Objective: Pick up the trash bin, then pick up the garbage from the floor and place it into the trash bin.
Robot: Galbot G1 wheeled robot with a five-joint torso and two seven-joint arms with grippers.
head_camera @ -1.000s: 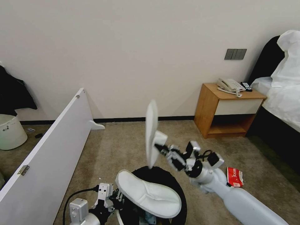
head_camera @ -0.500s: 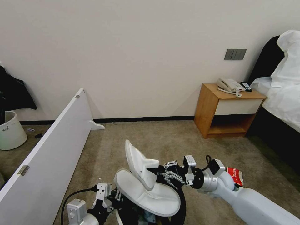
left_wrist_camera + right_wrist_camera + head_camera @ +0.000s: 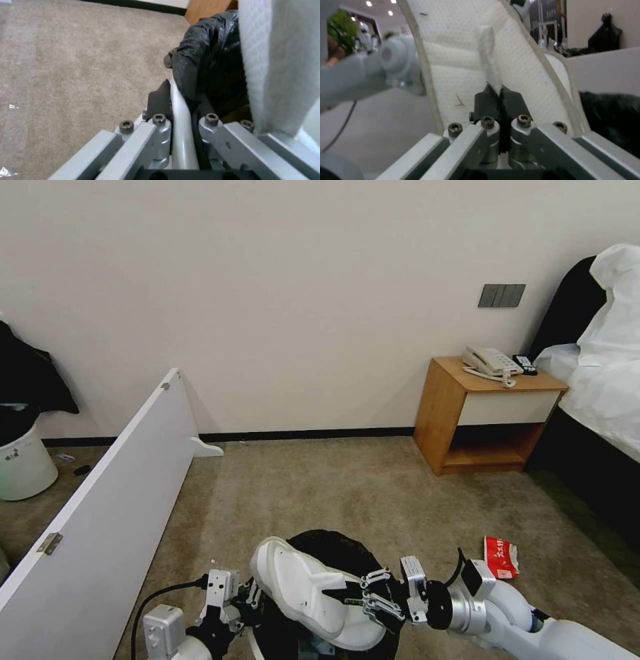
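The trash bin [image 3: 337, 547], white with a black bag liner, hangs low in the head view's middle. My left gripper [image 3: 248, 599] is shut on its rim; in the left wrist view the left gripper [image 3: 176, 92] pinches the white rim [image 3: 181, 130] under the liner [image 3: 206, 57]. A white slipper [image 3: 300, 583] lies insole up across the bin's mouth. My right gripper [image 3: 343, 599] is shut on that slipper's strap, and in the right wrist view the right gripper [image 3: 500, 91] clamps the strap against the slipper [image 3: 460, 62]. Another slipper's edge [image 3: 363, 637] shows underneath. A red snack packet [image 3: 501, 557] lies on the carpet to the right.
A long white board [image 3: 100, 500] leans along the left. A plain white bucket [image 3: 23, 463] stands at the far left by the wall. A wooden nightstand [image 3: 487, 413] with a telephone and a bed [image 3: 600, 393] fill the right. Open carpet lies between.
My right gripper has swung the slipper down from upright above the bin to lie flat over the bin's mouth, on the other slipper. The left gripper has kept its hold on the rim.
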